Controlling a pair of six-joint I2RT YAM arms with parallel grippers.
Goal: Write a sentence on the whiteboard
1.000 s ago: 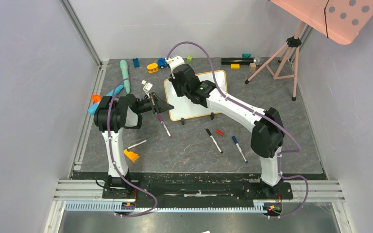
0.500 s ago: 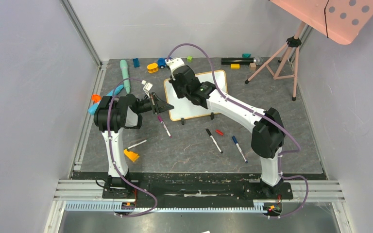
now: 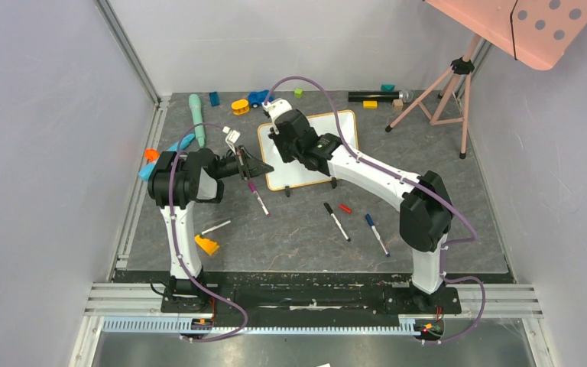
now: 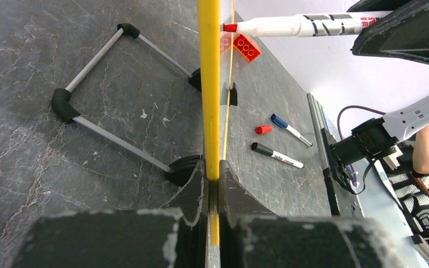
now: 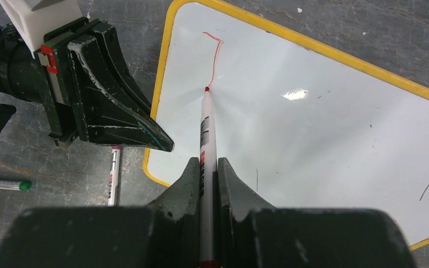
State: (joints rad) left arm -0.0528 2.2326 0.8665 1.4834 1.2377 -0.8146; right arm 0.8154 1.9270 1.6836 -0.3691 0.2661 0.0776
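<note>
The whiteboard (image 3: 294, 174) sits mid-surface, its 9 o'clock edge (image 4: 209, 84) clenched in the left claw (image 4: 213, 167). The right claw (image 5: 205, 164) is clamped on a red marker (image 5: 205, 123). The marker's tip touches the board near its 11 o'clock corner, at the end of a short red stroke (image 5: 217, 56) too brief to read as a letter. The rest of the board face is nearly bare.

At 6 o'clock of the board, a black pen (image 3: 336, 222), a blue pen (image 3: 377, 234) and a red cap (image 3: 345, 208) dot the grey surface (image 3: 298, 245). Toys (image 3: 240, 106) line its 12 o'clock edge.

From above, the right arm hides the stroke and the board's middle. The right wrist view cuts off the board's 4 o'clock corner.
</note>
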